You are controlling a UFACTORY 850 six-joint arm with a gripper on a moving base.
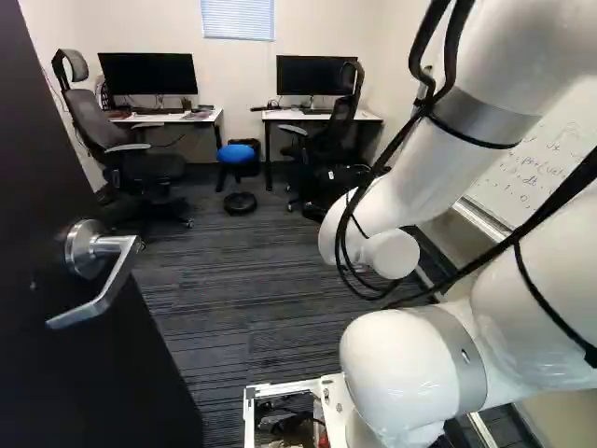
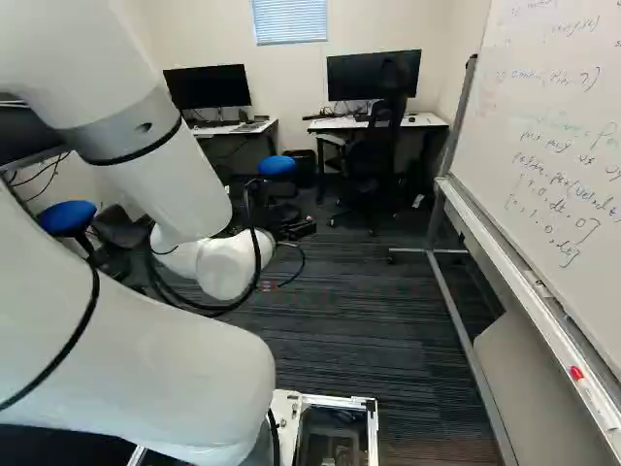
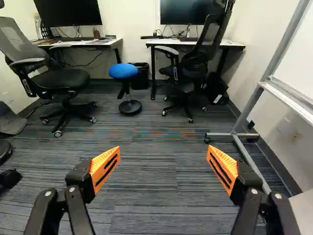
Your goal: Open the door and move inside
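The dark door stands open along the left of the left base view. Its silver lever handle sticks out on the side toward the arm, and nothing touches it. Neither door nor handle shows in the wrist view. My gripper is open in the wrist view, its orange pads wide apart with only carpet visible beyond them. In the base views I cannot make the gripper out behind the white arm. Ahead lies the room's dark striped carpet.
A whiteboard on a wheeled frame runs along the right. Two desks with monitors stand at the far wall, with office chairs and a blue stool before them. A black bag lies by the right desk.
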